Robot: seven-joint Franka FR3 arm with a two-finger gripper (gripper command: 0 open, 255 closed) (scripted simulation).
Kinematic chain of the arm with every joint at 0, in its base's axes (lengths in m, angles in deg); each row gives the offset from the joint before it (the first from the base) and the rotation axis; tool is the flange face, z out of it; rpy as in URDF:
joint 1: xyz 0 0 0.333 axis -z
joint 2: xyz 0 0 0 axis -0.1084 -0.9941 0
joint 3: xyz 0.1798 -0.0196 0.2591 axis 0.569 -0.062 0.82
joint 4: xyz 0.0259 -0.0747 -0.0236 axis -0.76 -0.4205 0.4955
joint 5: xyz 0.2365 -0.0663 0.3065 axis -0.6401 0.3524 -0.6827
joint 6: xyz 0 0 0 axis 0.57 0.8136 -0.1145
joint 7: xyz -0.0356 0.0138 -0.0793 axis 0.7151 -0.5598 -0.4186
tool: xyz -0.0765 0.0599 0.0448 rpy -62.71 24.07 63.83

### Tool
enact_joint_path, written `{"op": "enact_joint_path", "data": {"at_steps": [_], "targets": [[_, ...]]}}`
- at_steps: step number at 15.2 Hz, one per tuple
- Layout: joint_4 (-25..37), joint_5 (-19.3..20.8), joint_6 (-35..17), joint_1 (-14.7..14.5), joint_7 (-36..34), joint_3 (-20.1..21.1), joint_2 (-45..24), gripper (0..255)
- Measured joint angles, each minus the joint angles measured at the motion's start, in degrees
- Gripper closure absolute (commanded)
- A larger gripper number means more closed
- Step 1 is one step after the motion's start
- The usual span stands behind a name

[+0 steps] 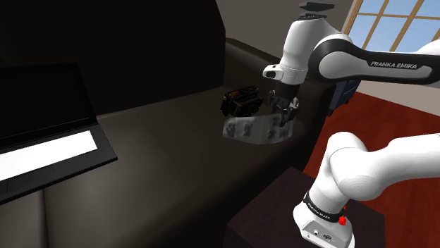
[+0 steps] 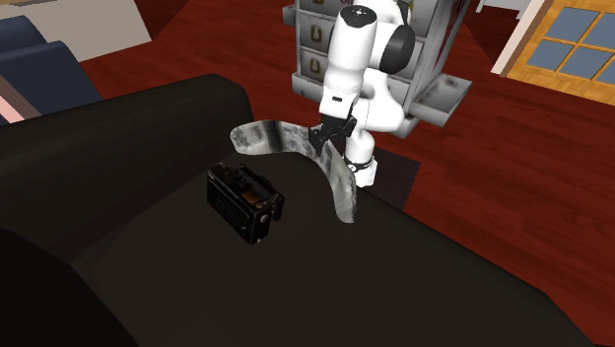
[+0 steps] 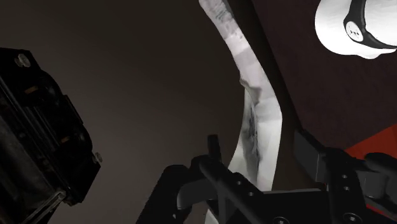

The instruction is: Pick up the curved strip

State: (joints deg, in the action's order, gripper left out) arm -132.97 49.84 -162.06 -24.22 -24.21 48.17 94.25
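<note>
**A:** Where is the mottled grey-and-white curved strip [image 3: 257,121] right now?

**B:** It stands on its long edge on the seat of the dark brown sofa [image 1: 155,141], close to the seat's front edge on the robot's side. In the second exterior view it bends like a boomerang. I can't tell whether its lower edge is touching the cushion.

**A:** And the all-black two-finger gripper [image 3: 261,151]?

**B:** It sits right at the strip's bend, coming down from above. The wrist view shows the two fingers [image 3: 213,154] spread, one on each side of the band, with a sliver of gap at both. So it straddles the strip without pinching it.

**A:** Why take it there?

**B:** I'd guess because an upright band offers two flat faces across its thin wall, an easy bite for narrow jaws. The bend is also roughly its middle, so it should hang level.

**A:** Anything crowding it?

**B:** A black boxy device with gold trim, like a camcorder [image 2: 244,202], lies on the cushion just inside the strip's curve. It's near but apart from both the strip and the fingers. A straight lift should clear it.

**A:** And further out?

**B:** An open black laptop with a pale panel [image 1: 42,134] rests on the same seat, well away. The arm's dark box stand [image 1: 271,211] is against the sofa front, on a red-brown wooden floor [image 2: 512,177]. There's a grey drawer cabinet [image 2: 434,39] behind the arm and a paned window [image 1: 395,28].
</note>
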Motion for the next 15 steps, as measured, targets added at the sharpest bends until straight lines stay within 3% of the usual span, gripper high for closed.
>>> {"op": "enact_joint_path", "data": {"at_steps": [9,15], "targets": [[-0.2,0.0,-0.1,0.0,0.0,0.0,0.1,255],[3.9,-0.7,3.0,-0.3,0.4,0.6,-0.9,255]]}}
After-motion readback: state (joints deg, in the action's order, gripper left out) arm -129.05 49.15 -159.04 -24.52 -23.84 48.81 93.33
